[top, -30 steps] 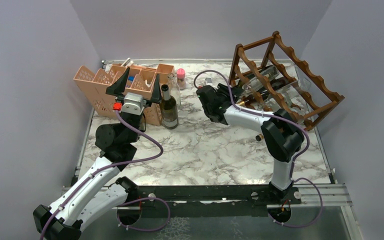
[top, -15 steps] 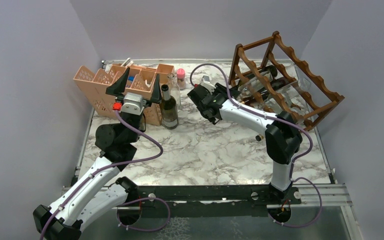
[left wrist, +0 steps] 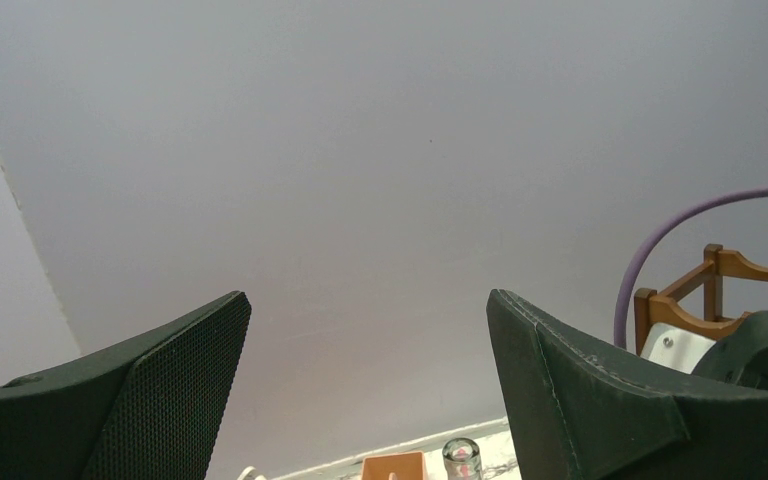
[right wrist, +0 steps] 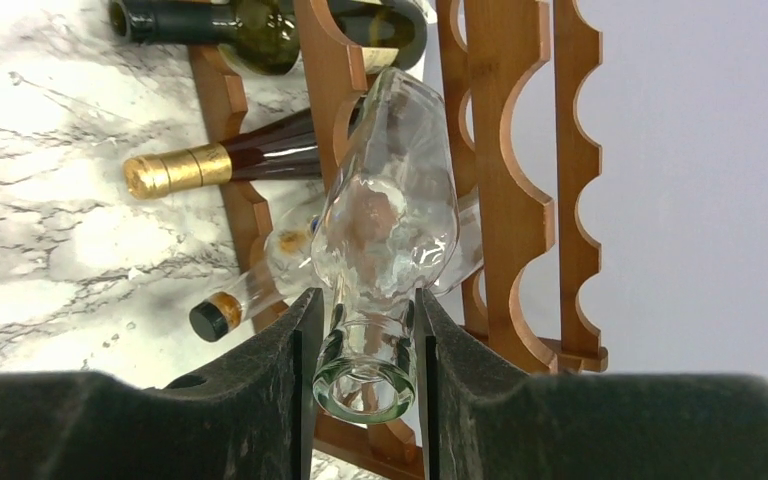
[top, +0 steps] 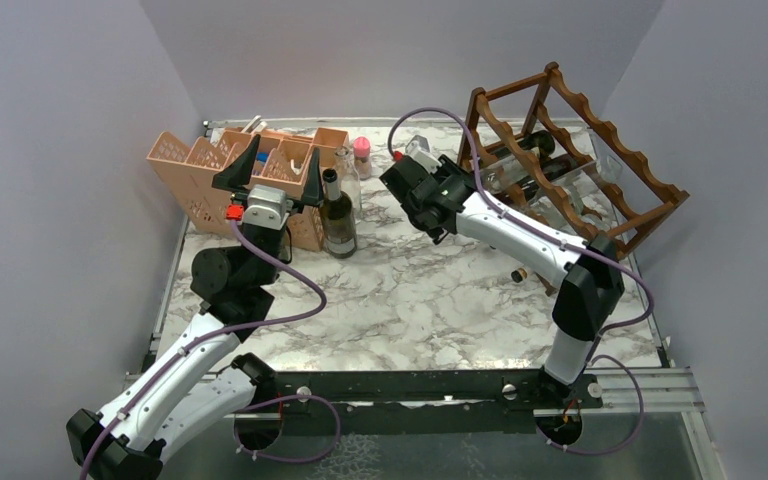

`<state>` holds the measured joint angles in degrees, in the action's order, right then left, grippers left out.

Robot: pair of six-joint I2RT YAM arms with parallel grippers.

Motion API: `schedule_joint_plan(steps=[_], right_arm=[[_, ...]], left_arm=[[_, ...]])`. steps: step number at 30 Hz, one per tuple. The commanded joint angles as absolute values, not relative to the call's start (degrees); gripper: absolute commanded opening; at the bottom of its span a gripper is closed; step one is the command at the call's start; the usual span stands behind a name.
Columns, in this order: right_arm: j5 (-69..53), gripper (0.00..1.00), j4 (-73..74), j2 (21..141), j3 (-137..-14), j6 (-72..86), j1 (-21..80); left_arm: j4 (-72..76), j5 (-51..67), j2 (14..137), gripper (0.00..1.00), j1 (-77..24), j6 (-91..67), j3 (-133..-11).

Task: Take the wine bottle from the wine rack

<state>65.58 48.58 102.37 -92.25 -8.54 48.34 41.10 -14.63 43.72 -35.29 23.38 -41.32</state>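
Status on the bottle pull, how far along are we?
Done: the right pincer is shut on the neck of the clear bottle. In hand: the pull-out; the bottle's body lies between the wine rack rails. To do: draw it clear, set it down. The left pincer is open, raised, holding nothing.
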Motion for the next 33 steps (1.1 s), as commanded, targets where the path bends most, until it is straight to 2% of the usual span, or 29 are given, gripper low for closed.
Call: schedule_joint_plan(steps=[1,20,24,33], right_arm=[[60.29,0.01,50.71,98.87,-96.94,-6.22,50.75],[49.85,0.01,60.03,100.14,-117.67,-7.42,52.99],[47.25,0.01,57.83,100.15,-118.14,-8.82,53.00],[32.68,0.01,57.64,104.50,-126.15,-6.68,52.83]], left_arm=[[43.07,-14.77,43.96,0.94,-35.51,22.80,-40.17],[42.90,-14.59,44.50,0.94,-35.55,22.38,-40.26],[42.89,-14.55,44.49,0.94,-35.51,22.36,-40.25],[42.94,-14.55,44.59,0.94,-35.51,22.35,-40.30]])
